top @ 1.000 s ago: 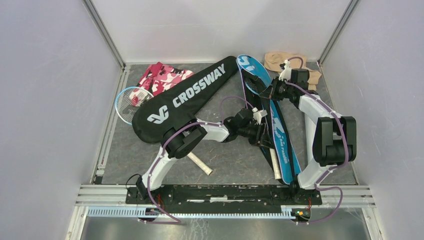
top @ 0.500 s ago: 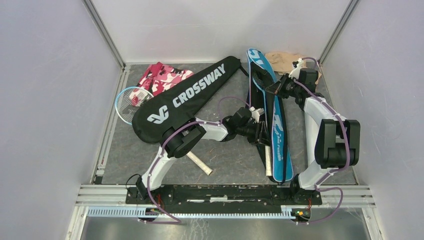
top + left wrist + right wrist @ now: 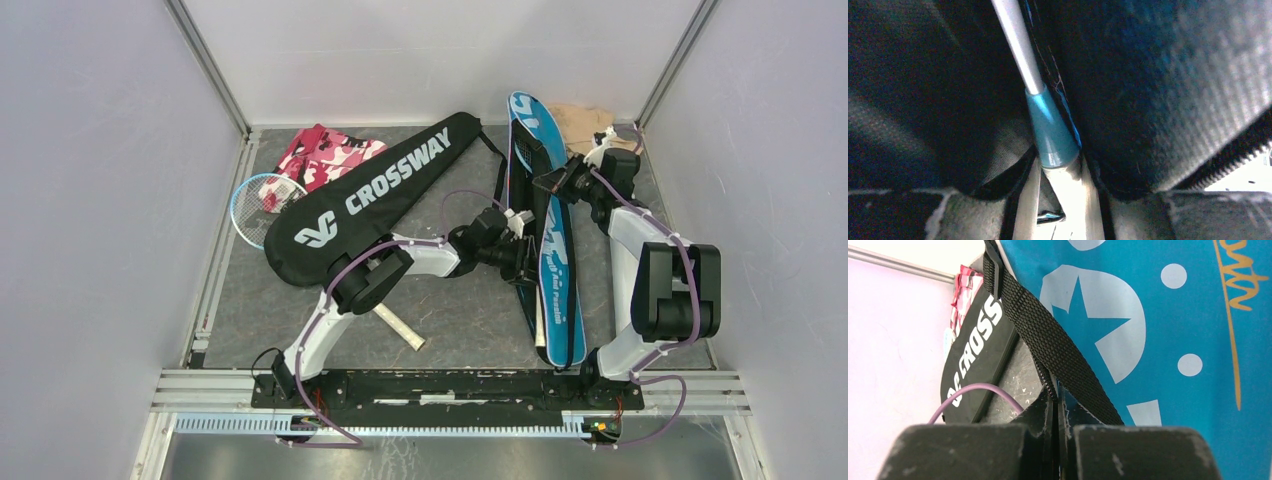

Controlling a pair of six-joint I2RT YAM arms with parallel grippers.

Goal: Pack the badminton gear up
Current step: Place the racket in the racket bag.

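**Blue racket cover.** The long blue fabric racket cover with white and gold print (image 3: pixel 556 262) lies on the right half of the grey surface (image 3: pixel 460 320). Its wide end is at the far wall and its narrow end is near the arm bases. Its left edge is raised.

**Racket.** The left wrist view shows a thin silver racket shaft (image 3: pixel 1018 45) with a blue cone collar (image 3: pixel 1050 130) and a pale handle (image 3: pixel 1063 185) lying inside the cover's dark lining (image 3: pixel 1158 75).

**Left gripper.** The left gripper (image 3: pixel 527 266) is at the cover's left edge, about midway along. One finger stands on each side of the pale handle. It cannot be told whether they press on it.

**Right gripper.** The right gripper (image 3: pixel 551 186) is at the wide end of the cover. Its fingers (image 3: pixel 1128 452) are together, clamped on the cover's black zip edge just beside the black webbing strap (image 3: pixel 1058 350).

**Surroundings.**
- The black "CROSSWAY" racket cover (image 3: pixel 375 190) lies diagonally to the left.
- A blue-rimmed racket head (image 3: pixel 262 205) protrudes at its near left side.
- A pink-and-white camouflage cloth (image 3: pixel 330 155) lies at the far left, partly under the black cover.
- A beige cloth (image 3: pixel 578 118) lies in the far right corner.
- A long white tube (image 3: pixel 402 328) lies beside the right arm.
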